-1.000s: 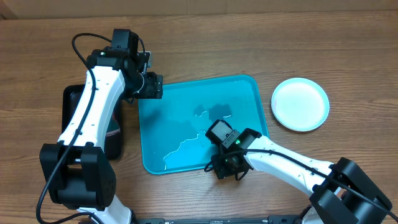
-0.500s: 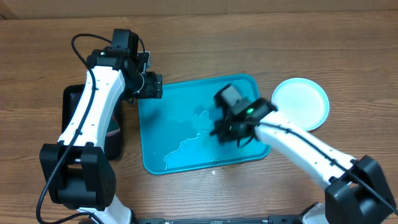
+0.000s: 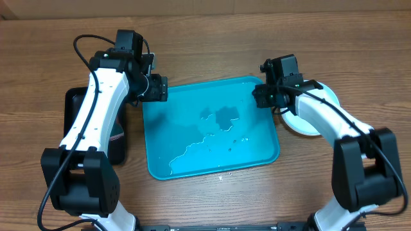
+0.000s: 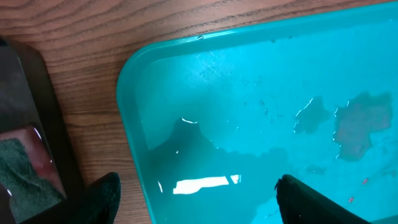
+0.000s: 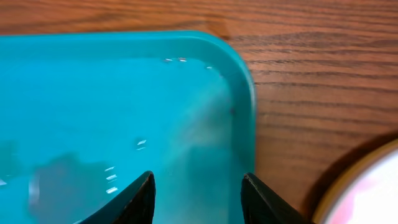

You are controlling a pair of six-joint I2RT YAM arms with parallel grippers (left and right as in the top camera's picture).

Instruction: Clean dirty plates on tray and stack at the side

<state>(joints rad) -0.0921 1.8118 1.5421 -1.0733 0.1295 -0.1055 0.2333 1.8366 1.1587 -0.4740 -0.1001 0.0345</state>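
The turquoise tray [image 3: 192, 138] lies mid-table, wet, with puddles and a few specks on it; no plate sits on it. To its right a white plate [image 3: 321, 96] rests on the wood, partly under my right arm. Over the tray's far-left corner my left gripper [image 3: 158, 88] is open, one finger outside the rim [image 4: 102, 199] and one over the tray [image 4: 317, 202]. Above the far-right corner my right gripper [image 3: 263, 97] is also open and holds nothing. Its fingers [image 5: 140, 199] hang just inside the tray's rim [image 5: 245, 106], and the plate's edge [image 5: 367, 193] shows at the lower right.
A narrow black tray [image 3: 96, 122] lies left of the turquoise one, under my left arm. It holds a green sponge [image 4: 18, 168]. Bare wooden table surrounds everything.
My right arm has swung from the tray's near edge across to its far-right corner beside the plate. The left arm has stayed still.
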